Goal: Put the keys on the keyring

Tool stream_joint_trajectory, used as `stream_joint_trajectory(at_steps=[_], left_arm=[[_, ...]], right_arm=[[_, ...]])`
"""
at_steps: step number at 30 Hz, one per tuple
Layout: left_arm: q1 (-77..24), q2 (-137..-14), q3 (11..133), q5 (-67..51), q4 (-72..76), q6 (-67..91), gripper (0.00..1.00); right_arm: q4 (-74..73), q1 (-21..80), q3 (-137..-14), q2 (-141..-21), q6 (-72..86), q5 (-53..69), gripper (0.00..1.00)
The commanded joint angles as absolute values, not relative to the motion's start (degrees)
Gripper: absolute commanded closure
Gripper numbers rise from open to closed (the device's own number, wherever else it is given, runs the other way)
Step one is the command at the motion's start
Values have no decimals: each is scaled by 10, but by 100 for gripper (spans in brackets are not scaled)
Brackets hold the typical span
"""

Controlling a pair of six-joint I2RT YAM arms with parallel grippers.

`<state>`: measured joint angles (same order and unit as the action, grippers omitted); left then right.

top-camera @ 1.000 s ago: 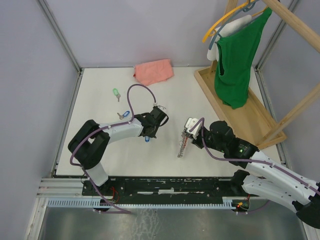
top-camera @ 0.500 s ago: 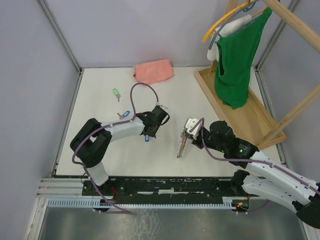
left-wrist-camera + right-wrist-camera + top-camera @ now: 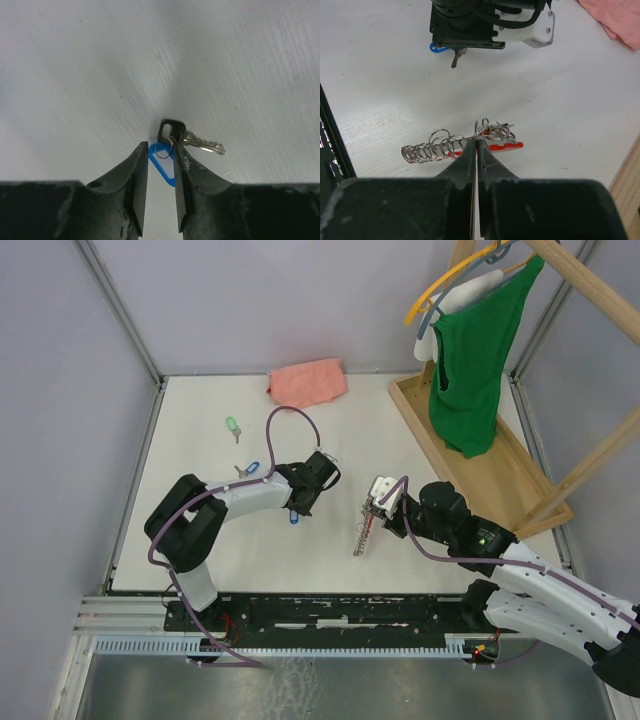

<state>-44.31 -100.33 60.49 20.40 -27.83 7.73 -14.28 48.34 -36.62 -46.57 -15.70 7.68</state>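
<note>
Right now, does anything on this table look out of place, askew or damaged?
Nothing looks damaged or spilled. The one stray is the crumpled pink cloth at the white table's far edge, which has no evident part in the key job. The silver wire coil is pinched by the right gripper.

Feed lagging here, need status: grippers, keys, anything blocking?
Left gripper open, jaws astride blue-tagged key. Right gripper shut on keyring. Green key loose, far left. Nothing in the way.
</note>
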Motion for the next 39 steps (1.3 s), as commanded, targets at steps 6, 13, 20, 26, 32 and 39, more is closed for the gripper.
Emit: stream_joint_trajectory(at_steps=[6, 13, 20, 26, 32, 39], left_arm=[[-442, -1023, 634, 189, -291, 46, 67], [-441, -1034, 646, 195, -299, 42, 75], [-427, -1021, 643, 178, -284, 52, 94], [-382, -965, 598, 86, -235, 97, 97], [-352, -916, 553, 7, -202, 145, 97], [-343, -916, 522, 4, -177, 179, 93]], right_arm=[[-109, 486, -387, -457, -156, 82, 99], [-109, 486, -387, -456, -156, 83, 99], [-107, 486, -385, -452, -154, 84, 99], [-105, 487, -384, -448, -152, 85, 99], [-102, 487, -383, -449, -150, 89, 99], [-99, 487, -383, -451, -147, 95, 99]])
